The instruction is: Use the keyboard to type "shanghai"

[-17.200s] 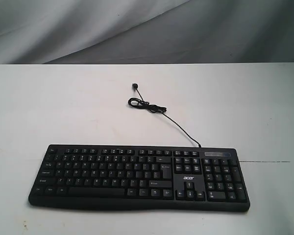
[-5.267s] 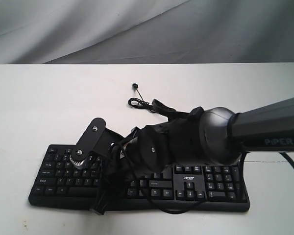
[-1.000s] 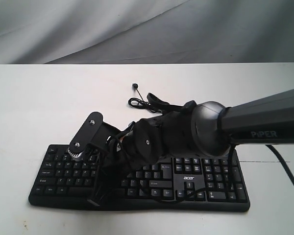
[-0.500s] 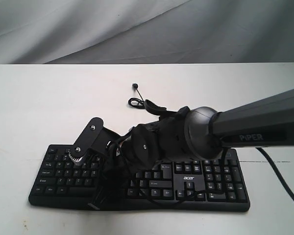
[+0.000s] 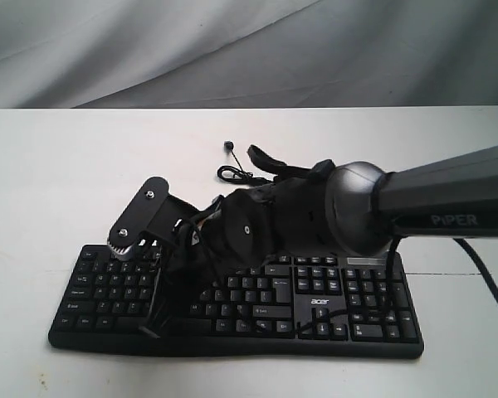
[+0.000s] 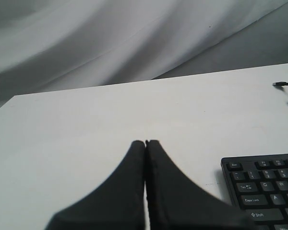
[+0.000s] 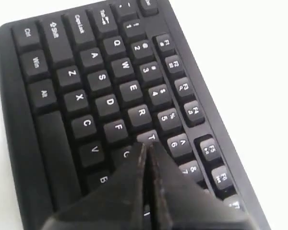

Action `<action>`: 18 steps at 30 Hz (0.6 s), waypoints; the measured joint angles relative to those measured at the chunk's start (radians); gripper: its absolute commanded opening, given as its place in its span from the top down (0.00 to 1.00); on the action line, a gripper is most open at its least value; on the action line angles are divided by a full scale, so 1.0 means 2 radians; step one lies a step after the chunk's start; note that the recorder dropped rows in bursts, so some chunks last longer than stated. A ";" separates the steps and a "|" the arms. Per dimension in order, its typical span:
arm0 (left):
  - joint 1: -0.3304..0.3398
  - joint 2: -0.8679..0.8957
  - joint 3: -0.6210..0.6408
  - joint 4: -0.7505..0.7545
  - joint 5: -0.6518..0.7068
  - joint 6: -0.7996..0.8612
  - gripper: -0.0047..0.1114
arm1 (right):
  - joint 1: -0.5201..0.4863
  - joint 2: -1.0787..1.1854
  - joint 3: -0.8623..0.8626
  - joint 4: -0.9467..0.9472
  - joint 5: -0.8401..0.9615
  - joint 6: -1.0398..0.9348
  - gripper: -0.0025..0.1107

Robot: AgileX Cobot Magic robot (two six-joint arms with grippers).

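Observation:
The black keyboard (image 5: 349, 307) lies along the near side of the white table. Its thin cable (image 5: 230, 174) is coiled behind it. My right arm reaches across from the right, and its gripper (image 5: 149, 329) hangs over the left half of the keys. In the right wrist view the right gripper (image 7: 146, 146) is shut and empty, with its tips lined up near the T and G keys of the keyboard (image 7: 86, 76). Whether the tips touch a key cannot be told. My left gripper (image 6: 145, 142) is shut over bare table, left of the keyboard's corner (image 6: 264, 187). It does not show in the exterior view.
The white table (image 5: 66, 166) stretches behind and to the left of the keyboard. The cable's plug (image 5: 229, 147) lies loose on it, also seen as the plug (image 6: 280, 85) in the left wrist view. A grey cloth backdrop (image 5: 249, 50) hangs behind.
My right gripper has shifted far to the left over the keys and has come down. It stays shut. The keyboard has not moved.

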 measured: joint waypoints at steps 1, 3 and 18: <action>0.000 0.000 0.000 0.000 0.000 0.000 0.96 | 0.000 0.000 -0.005 -0.004 0.001 0.000 0.98; 0.000 0.000 0.000 0.000 0.000 0.000 0.96 | 0.000 0.000 -0.018 -0.008 0.003 0.000 0.98; 0.000 0.000 0.000 0.000 0.000 0.000 0.96 | 0.033 0.097 -0.183 -0.023 0.067 0.001 0.98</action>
